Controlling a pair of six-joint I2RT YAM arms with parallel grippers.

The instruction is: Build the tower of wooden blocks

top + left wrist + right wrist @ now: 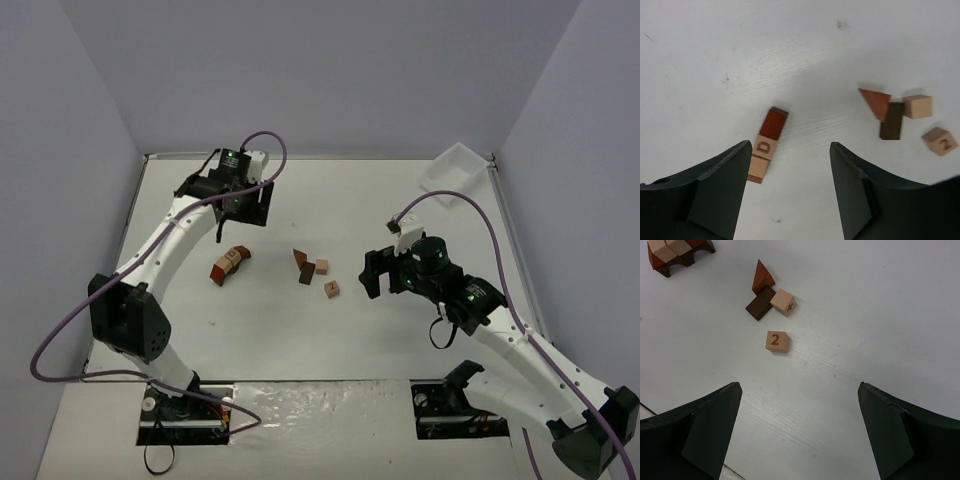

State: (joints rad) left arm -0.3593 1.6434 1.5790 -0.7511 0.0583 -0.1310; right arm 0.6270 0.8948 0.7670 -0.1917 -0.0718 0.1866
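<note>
Your left gripper [243,203] hung over the far left of the table [400,340], jaws parted, gripping nothing. Just before it lay the tower [230,263]: smooth sanded wood, a red-brown block [774,124] and a pale lettered cube [765,146] in a tilted row over a dark arch [687,259]. Rightward, a red-brown wedge [300,257], dark brown block [307,273] and pale cube [322,267] touched, with the numbered cube [332,289] just apart. Your right gripper [380,268] gaped wide, empty. The tabletop was matte white, a white tray [455,165] sat far right, and the walls [330,70] were pale grey.
</note>
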